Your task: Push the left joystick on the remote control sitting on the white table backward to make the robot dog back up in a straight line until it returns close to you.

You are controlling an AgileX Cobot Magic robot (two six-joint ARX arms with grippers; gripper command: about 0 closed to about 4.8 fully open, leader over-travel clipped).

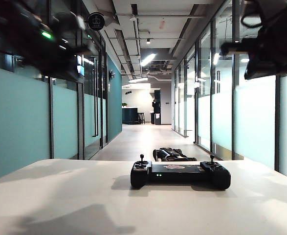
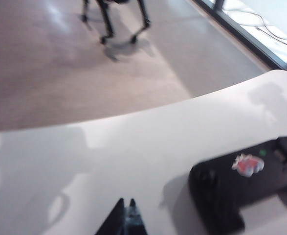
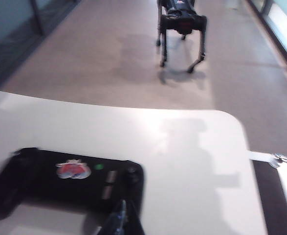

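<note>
remote control point(image 1: 180, 175) sits on white table point(image 1: 60, 205), clear of both grippers. left gripper point(image 2: 126, 220) and right gripper point(image 3: 121, 220) hang above it, fingers pressed together, holding nothing. robot dog point(image 3: 181, 29) stands on the floor beyond.

Long corridor, frosted glass walls point(image 1: 21, 117) both sides, light wood floor point(image 1: 143, 137); ceiling strip lights point(image 1: 148, 58) on

Black remote control point(image 1: 180, 174), pinkish-red sticker point(image 1: 175, 167), green lights; white table point(image 1: 60, 196); black robot dog point(image 3: 181, 22).
</note>
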